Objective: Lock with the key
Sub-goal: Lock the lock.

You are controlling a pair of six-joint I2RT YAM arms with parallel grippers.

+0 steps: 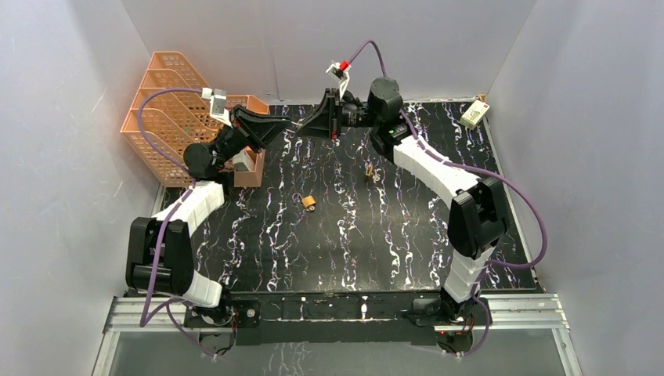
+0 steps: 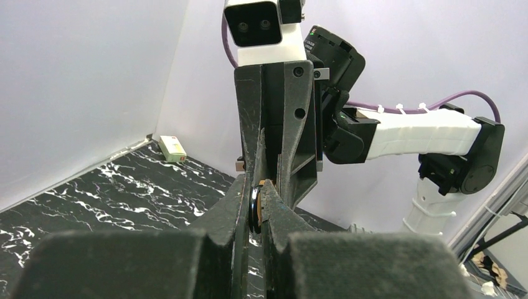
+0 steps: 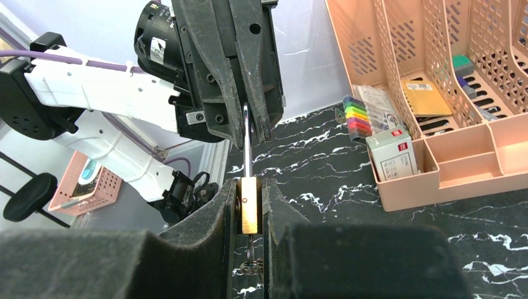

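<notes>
Orange organizer [image 1: 168, 110] hems the left tool [image 1: 293, 130]; open tabletop [image 1: 352, 251] nearer, bar two small brass pieces [image 1: 308, 202] [image 1: 369, 171]

Robot lab test cell: white panel walls [image 1: 70, 78], black marbled table [image 1: 352, 243], aluminium rail [image 1: 532, 312].

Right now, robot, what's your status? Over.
Right hand shut on padlock. Left hand shut on its shackle. Key ring hangs underneath. Nothing blocking.
</notes>
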